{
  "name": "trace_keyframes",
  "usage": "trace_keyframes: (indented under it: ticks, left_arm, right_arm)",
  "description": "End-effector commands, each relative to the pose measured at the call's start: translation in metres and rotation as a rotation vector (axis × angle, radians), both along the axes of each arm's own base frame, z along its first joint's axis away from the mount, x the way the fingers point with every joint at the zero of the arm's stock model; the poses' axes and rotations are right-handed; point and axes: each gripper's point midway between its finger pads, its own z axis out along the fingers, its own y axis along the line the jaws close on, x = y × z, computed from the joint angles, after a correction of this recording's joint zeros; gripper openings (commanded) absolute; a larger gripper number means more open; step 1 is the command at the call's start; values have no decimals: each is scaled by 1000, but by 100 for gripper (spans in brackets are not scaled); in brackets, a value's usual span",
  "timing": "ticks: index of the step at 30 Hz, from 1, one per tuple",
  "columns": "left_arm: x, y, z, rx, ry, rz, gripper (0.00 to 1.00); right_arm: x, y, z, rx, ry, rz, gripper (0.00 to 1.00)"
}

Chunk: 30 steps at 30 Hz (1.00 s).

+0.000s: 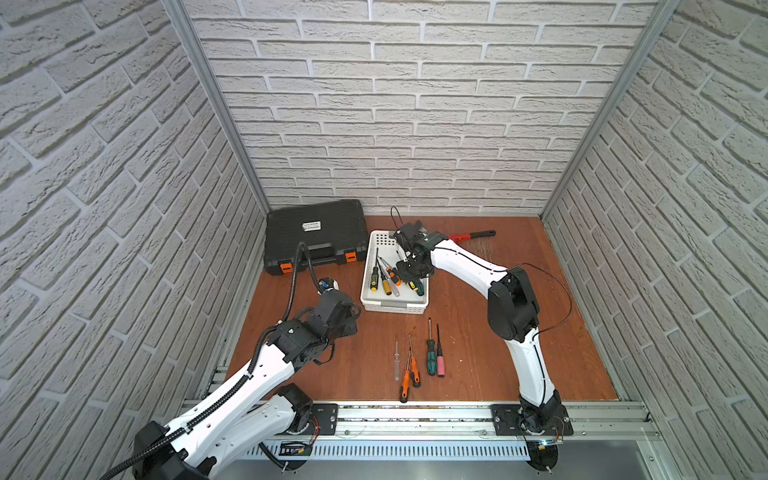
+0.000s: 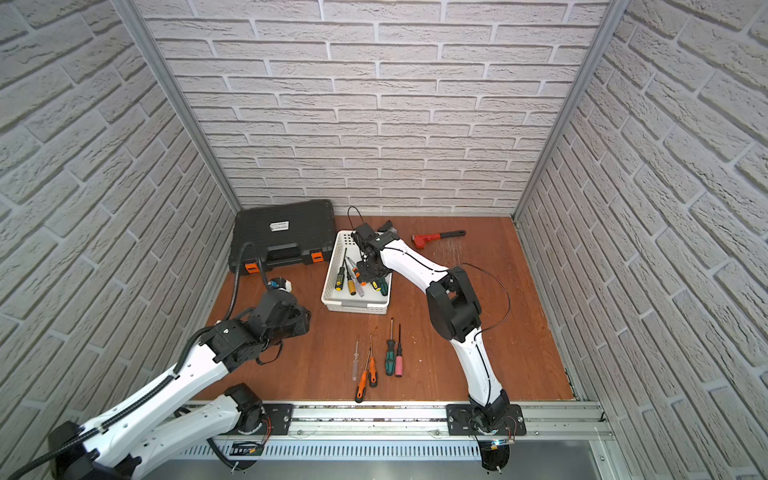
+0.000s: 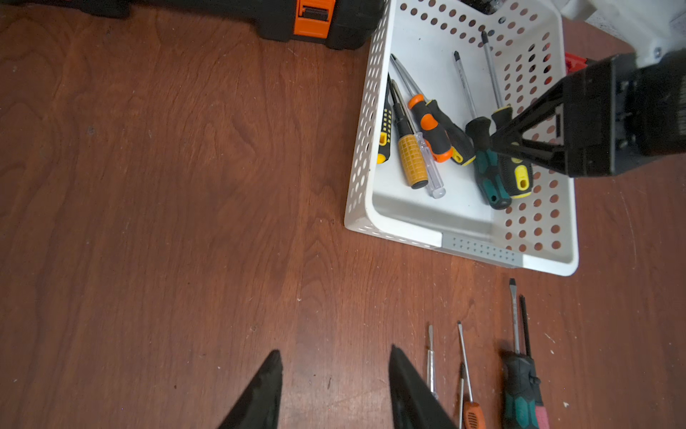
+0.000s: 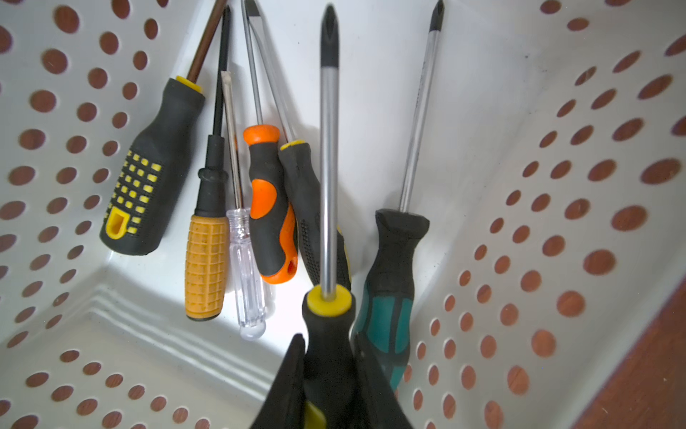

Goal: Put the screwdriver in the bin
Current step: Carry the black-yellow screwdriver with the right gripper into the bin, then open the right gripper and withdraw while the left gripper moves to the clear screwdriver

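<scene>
My right gripper [image 4: 328,356] is shut on the handle of a black screwdriver with a yellow collar [image 4: 329,301]. It holds the tool low inside the white perforated bin [image 4: 148,334], shaft pointing along the bin's length. In the left wrist view the same gripper [image 3: 497,143] clamps the black-and-yellow handle [image 3: 518,178] beside a green-handled one [image 3: 490,178]. Several other screwdrivers lie on the bin floor [image 1: 384,282]. Both top views show the right gripper [image 1: 409,276] [image 2: 372,274] over the bin [image 1: 392,306] [image 2: 355,307]. My left gripper [image 3: 334,353] is open over bare wood, left of the bin.
Several screwdrivers [image 1: 415,361] lie in a row on the wooden table in front of the bin. A black ribbed tool case with orange latches [image 1: 316,237] stands at the back left. Behind the right arm a red pipe wrench [image 1: 469,236] lies on the table.
</scene>
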Motion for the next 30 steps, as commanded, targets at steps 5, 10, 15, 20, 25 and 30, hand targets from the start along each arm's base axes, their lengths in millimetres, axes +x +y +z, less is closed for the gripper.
trace_keyframes:
  ticks: [5, 10, 15, 20, 25, 30]
  left_arm:
    - [4, 3, -2, -6, -7, 34, 48]
    - [4, 2, -2, -8, -4, 35, 48]
    - [6, 0, 2, -15, -10, 34, 49]
    - [9, -6, 4, -25, -1, 19, 49]
    - [8, -11, 4, -30, 19, 1, 50]
    - [2, -22, 0, -63, 64, -43, 49]
  right_arm:
    - [-1, 5, -13, 33, 28, -11, 9]
    - [-1, 6, -23, 59, 60, -26, 16]
    - [1, 7, -28, 89, 74, -45, 22]
    - [3, 9, -22, 120, 68, -49, 28]
    - [3, 10, 0, 142, 37, -29, 38]
    - [0, 18, 36, 213, 1, 1, 41]
